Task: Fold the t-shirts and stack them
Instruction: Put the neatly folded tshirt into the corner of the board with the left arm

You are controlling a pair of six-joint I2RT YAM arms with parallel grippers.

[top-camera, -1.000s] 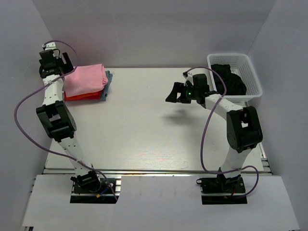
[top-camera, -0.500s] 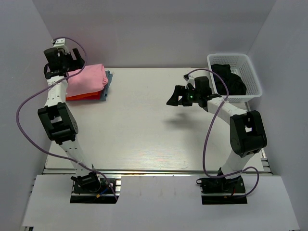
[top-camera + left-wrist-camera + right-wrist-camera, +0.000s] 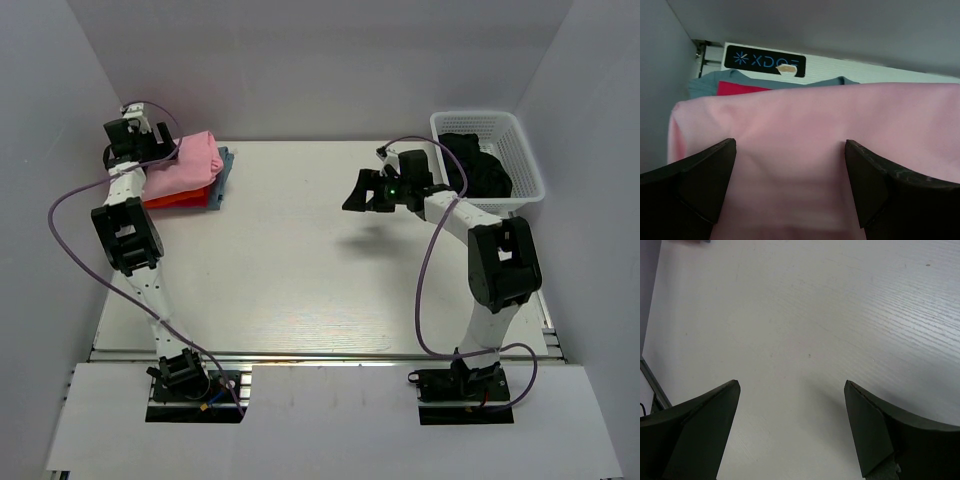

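Black fingers, spread wide apart, are seen on the left pincer (image 3: 790,146), and nothing is held between them. It is held close over the light pink t-shirt (image 3: 850,120), which is laid folded on top of the pile. Whether the cloth is touched cannot be told. Under the pink one, a red t-shirt (image 3: 740,89) and a grey-blue t-shirt (image 3: 707,80) are seen peeking out. The pile is set at the far left corner of the desk (image 3: 300,270).

The right pincer (image 3: 790,387) is spread open too, and nothing is held in it. Only bare desk is seen below it. Near that arm, at the far right, a white basket (image 3: 480,118) is placed, and a black t-shirt (image 3: 480,168) is bunched up inside it. It is judged that this one is not yet folded.

The shirts are thought to be soft, light and floppy. Nothing can be broken, but a shirt will droop and bunch if it is picked up by the middle. The black one is best taken by a top fold of cloth. Once it is spread flat, it is best taken by the shoulders or the hem. The pile can be knocked crooked by a push.

The desk is pale, flat and smooth, with a wood-like grain. It is closed in by plain grey walls (image 3: 320,60) on three sides.
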